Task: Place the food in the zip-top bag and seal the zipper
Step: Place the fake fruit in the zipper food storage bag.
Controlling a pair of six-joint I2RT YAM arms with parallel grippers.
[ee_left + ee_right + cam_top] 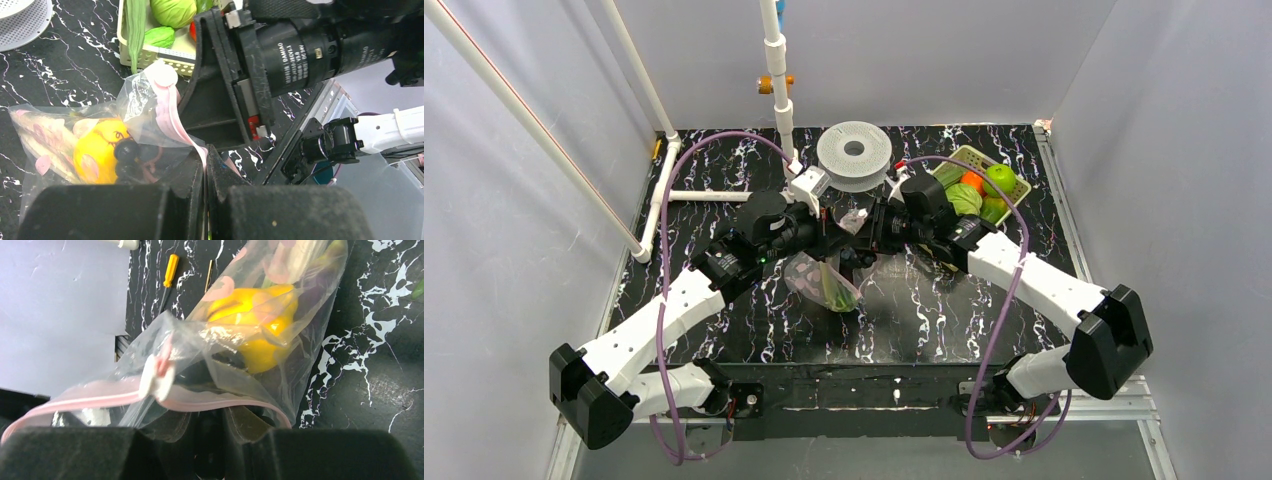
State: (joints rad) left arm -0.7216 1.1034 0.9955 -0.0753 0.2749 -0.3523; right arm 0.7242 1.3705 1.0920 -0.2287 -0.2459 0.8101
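Top external shows us both arms meeting over the middle of the counter [944, 310], with the zip-top bag [816, 272] hanging between them. Whether its lower end touches the black surface we cannot tell. A green piece [840, 293] sits low inside the bag.

In the left wrist view the left tool [205, 150] is pressed together on the pink zipper [167, 112], the strip pinched between its pads. A yellow piece [95, 150] lies inside the clear plastic, next to something dark we cannot name.

In the right wrist view the right tool [207, 425] stands a little apart, with the bag's mouth edge draped across its tips. Whether it pinches the plastic we cannot tell. A white slider [156, 377] sits on the zipper just beyond those tips.

At the far right of the counter the basket [1022, 188] holds an orange ball [971, 181] and a green apple [1000, 178], well apart from the bag.
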